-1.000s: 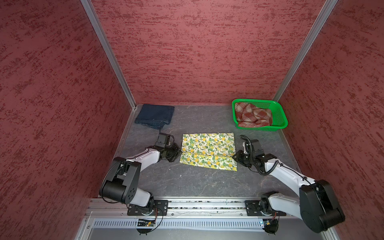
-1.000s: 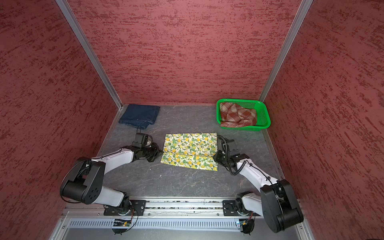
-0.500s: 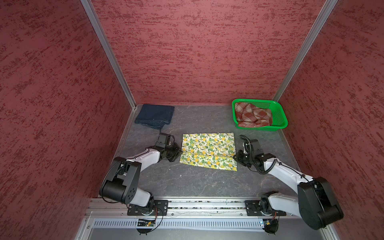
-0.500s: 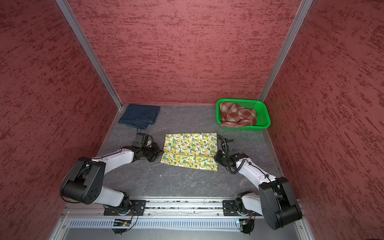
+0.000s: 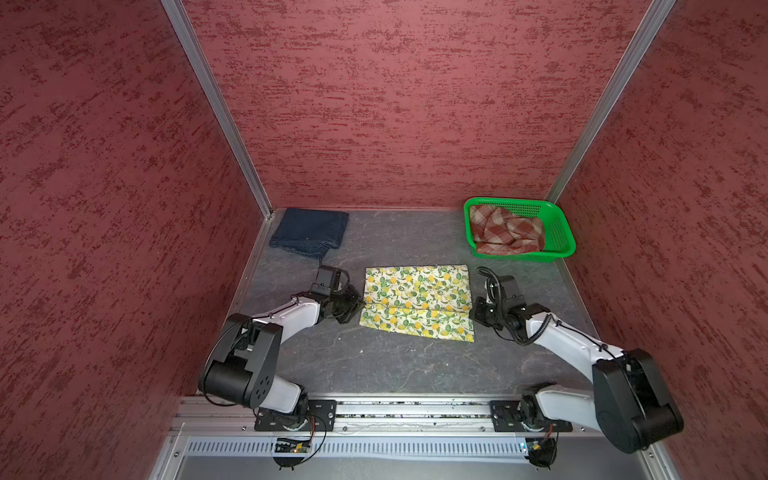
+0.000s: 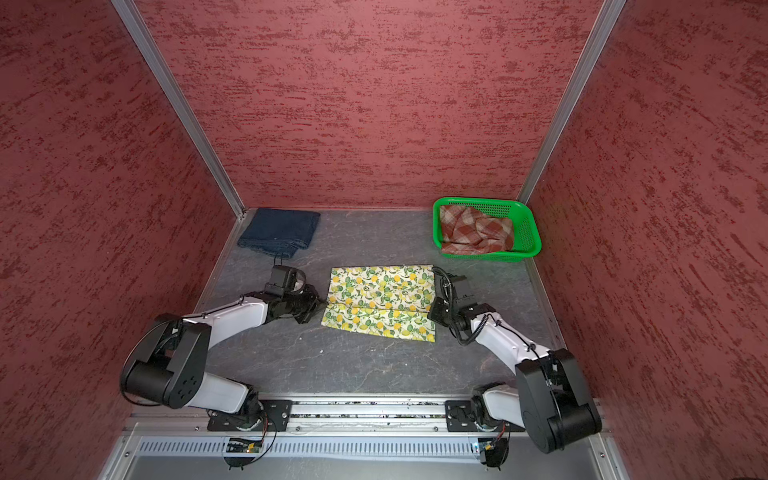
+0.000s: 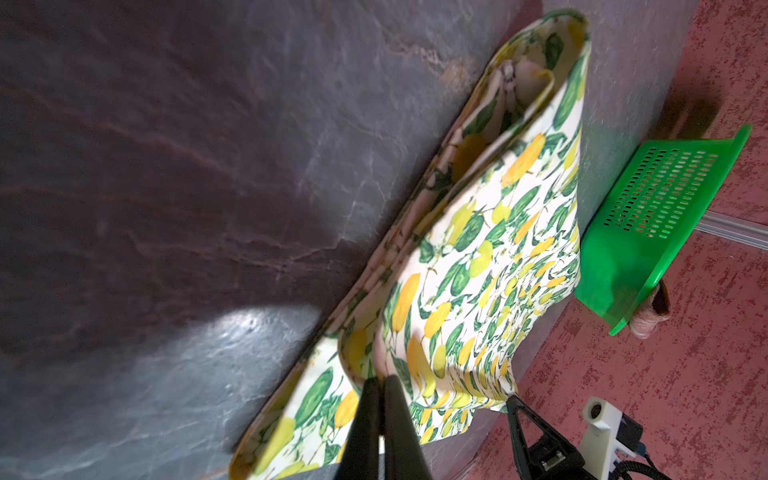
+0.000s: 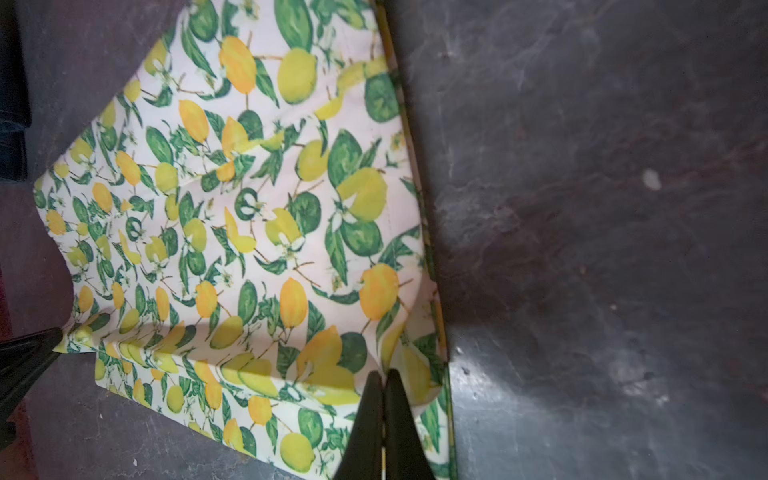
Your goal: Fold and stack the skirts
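**Grabbing the lemon skirt from both sides**

In the far left corner of the worktop (image 5: pixel 395 365), the blue denim skirt (image 5: pixel 309 230) lies folded flat. Nothing touches it.

Next comes the left hand (image 7: pixel 380 380). It is pinched tight on the left edge of the lemon skirt (image 5: pixel 417 301), just as it was a second ago. The lemon skirt lies in the middle of the worktop. It is folded once, with a crease running from side to side.

On its right edge is the right hand (image 8: pixel 384 376). This is the new thing. A second ago its jaws were part way apart, and now they have snapped together on the cloth. So both hands hold the skirt now. I think they are ready to lift it and fold it again.

In the far right corner, the green basket (image 5: pixel 557 232) holds the plaid skirt (image 5: pixel 507 232), all crumpled up. It is not folded yet, so there is more work left.

Some things are hard to see. In both top views the wrists cover the fingertips. I cannot tell how many layers of cloth each hand has caught. The basket wall hides part of the plaid skirt.
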### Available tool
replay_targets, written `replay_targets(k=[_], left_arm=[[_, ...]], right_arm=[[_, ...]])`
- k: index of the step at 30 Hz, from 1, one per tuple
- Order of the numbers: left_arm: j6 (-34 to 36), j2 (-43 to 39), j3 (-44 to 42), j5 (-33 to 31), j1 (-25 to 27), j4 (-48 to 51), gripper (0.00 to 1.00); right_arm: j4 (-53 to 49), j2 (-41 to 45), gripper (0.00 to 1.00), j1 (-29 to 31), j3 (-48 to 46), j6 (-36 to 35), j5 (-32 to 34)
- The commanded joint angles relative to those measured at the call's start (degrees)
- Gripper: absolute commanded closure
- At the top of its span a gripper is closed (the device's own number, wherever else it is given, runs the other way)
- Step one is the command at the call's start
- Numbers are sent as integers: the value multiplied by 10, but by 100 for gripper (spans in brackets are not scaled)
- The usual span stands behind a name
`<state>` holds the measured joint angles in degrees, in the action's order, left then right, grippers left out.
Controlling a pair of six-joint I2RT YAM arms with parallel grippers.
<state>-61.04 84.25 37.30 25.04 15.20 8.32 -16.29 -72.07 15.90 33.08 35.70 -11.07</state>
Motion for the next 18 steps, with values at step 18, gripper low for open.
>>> replay_targets(k=[18], left_arm=[[52, -126, 44, -42, 5, 107, 100]], right_arm=[[-142, 137, 100, -3, 82, -46, 56]])
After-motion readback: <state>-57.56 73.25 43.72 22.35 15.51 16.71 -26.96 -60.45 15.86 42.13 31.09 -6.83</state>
